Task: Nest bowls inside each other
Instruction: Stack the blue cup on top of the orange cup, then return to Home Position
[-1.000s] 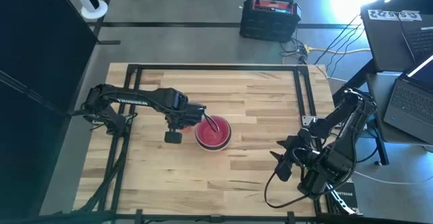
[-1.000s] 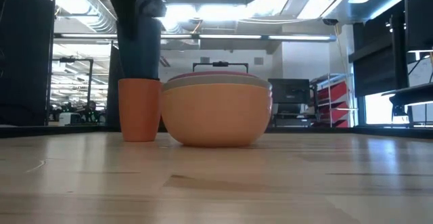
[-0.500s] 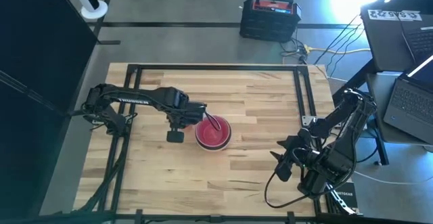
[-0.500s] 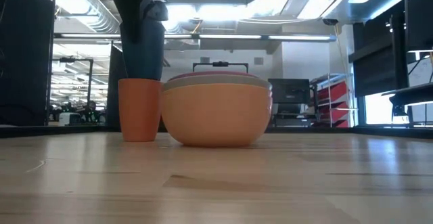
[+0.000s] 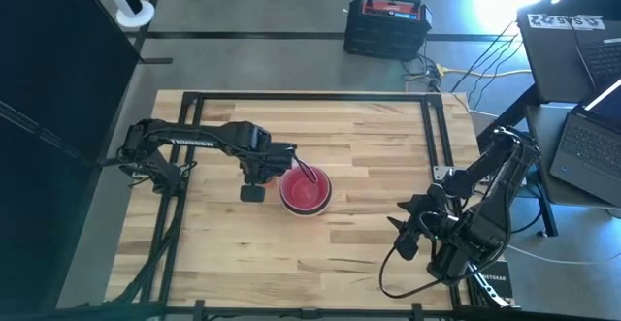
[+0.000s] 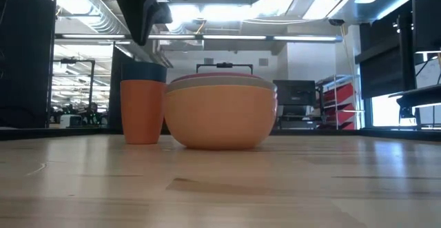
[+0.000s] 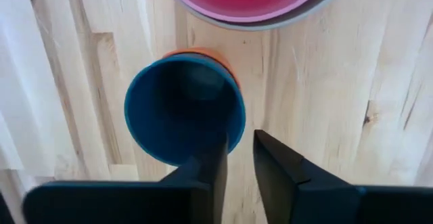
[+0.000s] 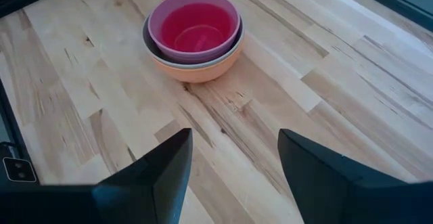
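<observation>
A small dark blue bowl (image 7: 179, 109) sits nested in a tall, cup-like orange bowl (image 6: 142, 114). Only the blue bowl's rim (image 6: 146, 71) shows above the orange one. My left gripper (image 7: 240, 160) hangs open right above that rim, pointing down and clear of it (image 6: 140, 28). Just to the right stands a stack of bowls (image 6: 220, 114): orange outside, then whitish, pale pink and pink-red (image 8: 195, 34). My right gripper (image 8: 230, 176) waits open over the table's near right (image 5: 412, 232).
The stack (image 5: 307, 192) stands mid-table, touching or nearly touching the orange cup-like bowl. A black frame (image 5: 310, 96) runs round the wooden top. Bare wood lies toward the near edge and the right. Laptops (image 5: 582, 69) and cables sit off the table's right side.
My left gripper has let go of the dark blue bowl. The bowl was held partly sunk in the cup-like orange one and has dropped fully in, so that only its rim shows. The gripper stays above it.
</observation>
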